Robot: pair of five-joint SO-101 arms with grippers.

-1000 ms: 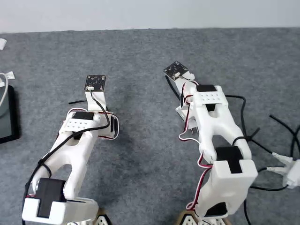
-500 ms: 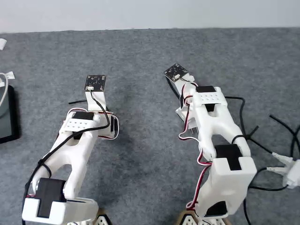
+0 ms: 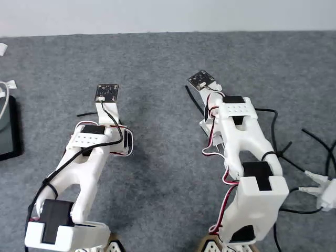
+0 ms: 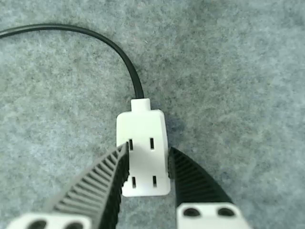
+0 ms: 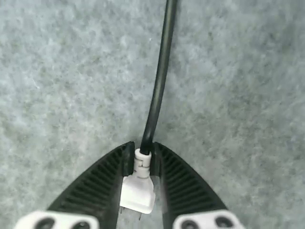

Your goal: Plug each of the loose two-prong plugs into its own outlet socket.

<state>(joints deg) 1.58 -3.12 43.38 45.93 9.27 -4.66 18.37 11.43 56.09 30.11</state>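
Two white robot arms stretch away over a grey, felt-like table (image 3: 157,58), the left arm (image 3: 86,157) well apart from the right arm (image 3: 239,136). The left gripper (image 4: 147,151) has its black ribbed jaws pressed against the two long sides of a white outlet block (image 4: 142,125). The block lies flat on the table with its four slots facing up, and its black cord (image 4: 119,55) curves away across the surface. This hold looks meant to steady the block and leave the sockets open from above. The right gripper (image 5: 143,147) is clamped on a white two-prong plug (image 5: 138,188) just where its black cable (image 5: 161,81) joins. The prongs point back toward the wrist; whether the plug touches the table cannot be told. Gripped by its body, the prongs are free, though they likely need turning toward the sockets. No plug is seated yet, and more loose white connectors (image 3: 324,190) lie at the right edge
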